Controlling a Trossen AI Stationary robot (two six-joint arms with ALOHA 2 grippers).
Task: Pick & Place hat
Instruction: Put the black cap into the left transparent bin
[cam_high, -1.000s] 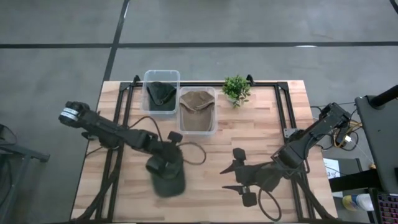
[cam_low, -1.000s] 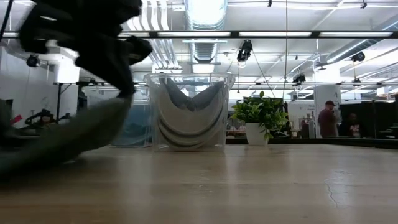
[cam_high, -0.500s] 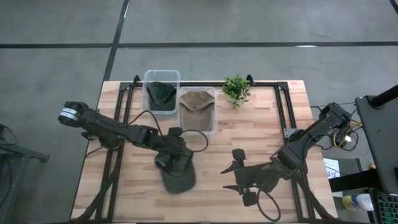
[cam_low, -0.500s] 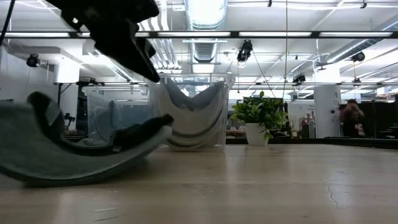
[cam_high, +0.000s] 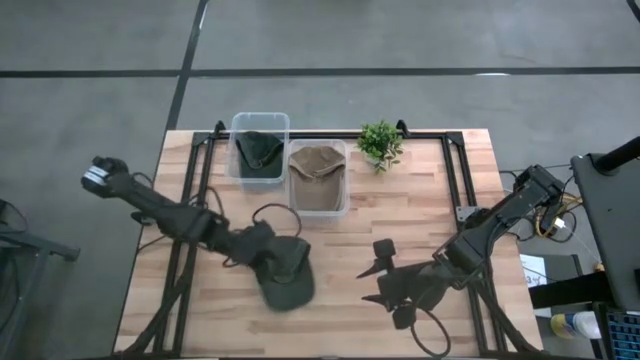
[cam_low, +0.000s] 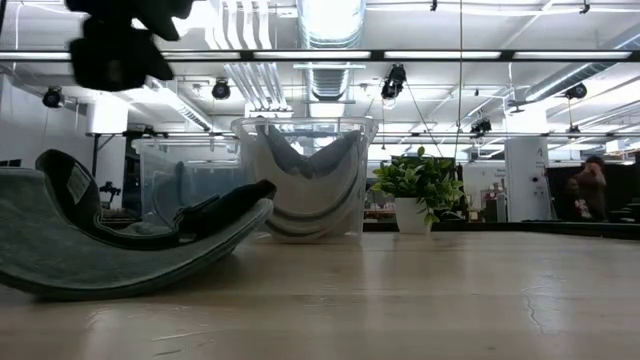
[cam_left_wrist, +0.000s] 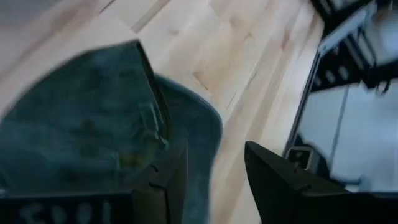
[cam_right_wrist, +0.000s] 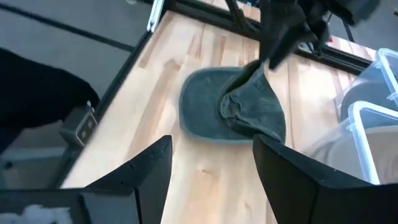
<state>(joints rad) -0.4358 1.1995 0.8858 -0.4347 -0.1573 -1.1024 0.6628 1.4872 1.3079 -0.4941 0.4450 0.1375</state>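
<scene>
A dark green hat (cam_high: 286, 278) lies on the wooden table (cam_high: 420, 200), left of the middle and toward the near edge. In the low view the hat (cam_low: 120, 255) rests on its curved underside with both ends curling up. My left gripper (cam_high: 266, 249) hangs open just above the hat's far-left side, touching nothing; its fingers (cam_left_wrist: 168, 180) stand apart over the cloth. In the low view it (cam_low: 115, 50) is well clear of the hat. My right gripper (cam_high: 378, 283) waits open to the hat's right, facing it (cam_right_wrist: 233, 109).
Two clear bins stand at the back: the left one (cam_high: 260, 150) holds a dark hat, the right one (cam_high: 318, 178) a tan hat. A small potted plant (cam_high: 380, 143) stands to their right. Black frame rails (cam_high: 455, 170) run along the table's sides.
My left gripper has carried the hat a little toward the table's right, opened and let go, then risen and drawn back toward the left. The hat, which hung from the fingers, has dropped and now lies on the table.
</scene>
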